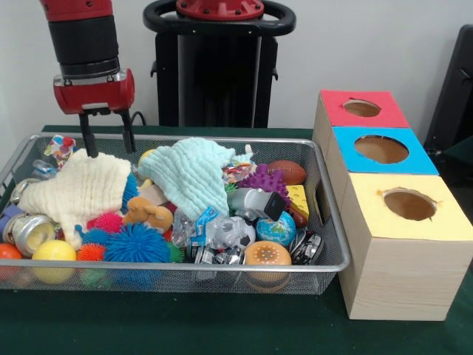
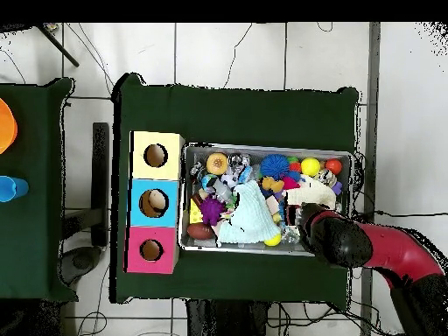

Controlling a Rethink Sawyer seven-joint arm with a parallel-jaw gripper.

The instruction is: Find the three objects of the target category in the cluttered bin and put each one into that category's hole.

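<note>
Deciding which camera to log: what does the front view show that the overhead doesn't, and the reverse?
Front only: the open gripper hanging just above the cream cloth, which the arm partly hides from above, and the wooden sides of the boxes.

Overhead only: the whole green table, the tiled floor around it, and a second table at the left with an orange and a blue object.

Both: the wire bin, the pale blue cloth, and the red, blue and yellow holes.

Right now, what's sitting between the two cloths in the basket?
In the front view, a yellow ball peeks out between the cream cloth and the light blue cloth, with a small tan stuffed animal in front of it.
</note>
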